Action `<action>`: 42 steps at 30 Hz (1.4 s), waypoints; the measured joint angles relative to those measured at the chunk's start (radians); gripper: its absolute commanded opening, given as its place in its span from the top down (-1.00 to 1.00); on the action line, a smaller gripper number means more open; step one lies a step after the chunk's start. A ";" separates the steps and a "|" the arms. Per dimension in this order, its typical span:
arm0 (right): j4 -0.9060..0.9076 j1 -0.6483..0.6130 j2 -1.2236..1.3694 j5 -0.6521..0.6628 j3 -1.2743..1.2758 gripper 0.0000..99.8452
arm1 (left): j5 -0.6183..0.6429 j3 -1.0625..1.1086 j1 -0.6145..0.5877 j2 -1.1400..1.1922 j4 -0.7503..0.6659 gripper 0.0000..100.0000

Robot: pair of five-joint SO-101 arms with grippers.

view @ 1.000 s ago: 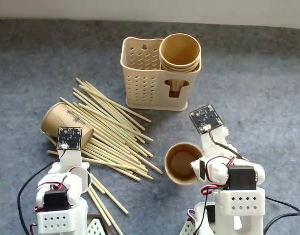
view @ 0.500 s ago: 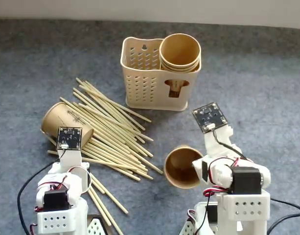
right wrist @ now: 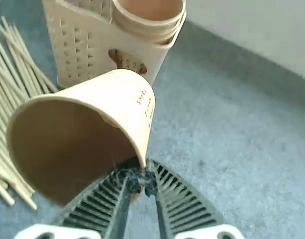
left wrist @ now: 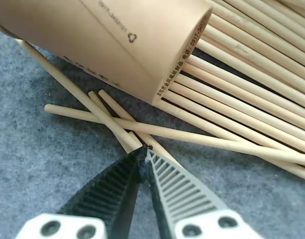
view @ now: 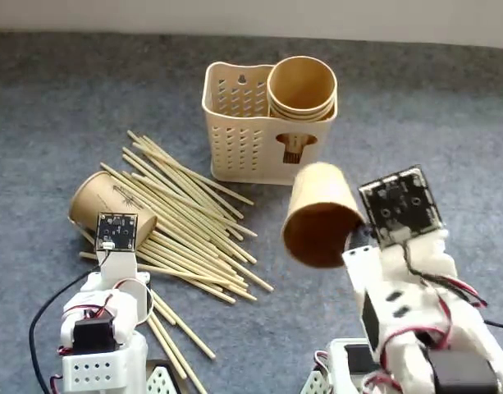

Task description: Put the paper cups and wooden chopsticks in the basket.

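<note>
Two paper cups are outside the basket [view: 249, 139]: one is in the right gripper [right wrist: 140, 180] and one lies on its side on the grey worktop [view: 448, 139]. We see the right gripper's jaws pinched almost together on the rim of the held cup [right wrist: 87, 134], with one finger inside the mouth and one outside. The cup juts out beyond the fingertips, its open mouth tilted back toward the wrist and its base pointing at the basket. From the high view, we place this held cup above the worktop, just in front of the basket's right end and apart from it. A stack of cups [view: 302, 86] stands upright in that same end of the basket, mouths up.

Over on the left, we find the left gripper [left wrist: 143, 151] low over the worktop, its jaws closed tip to tip with nothing between them. Its tips meet the ends of a few loose chopsticks [view: 189, 217]. The lying cup [left wrist: 117, 45] is just beyond the tips, resting across some of the sticks. Most of the chopsticks lie in a loose fan between the lying cup and the basket, all of them on the worktop.
</note>
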 measured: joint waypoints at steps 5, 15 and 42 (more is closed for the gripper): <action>-0.086 0.000 0.132 -0.052 -0.198 0.99 | 0.000 0.000 0.000 0.000 0.000 0.99; -0.222 -0.058 0.505 -0.143 -0.494 0.99 | 0.000 0.000 0.000 0.000 0.000 0.99; -0.348 -0.071 0.841 -0.149 -0.520 0.68 | 0.000 0.000 0.000 0.000 0.000 0.99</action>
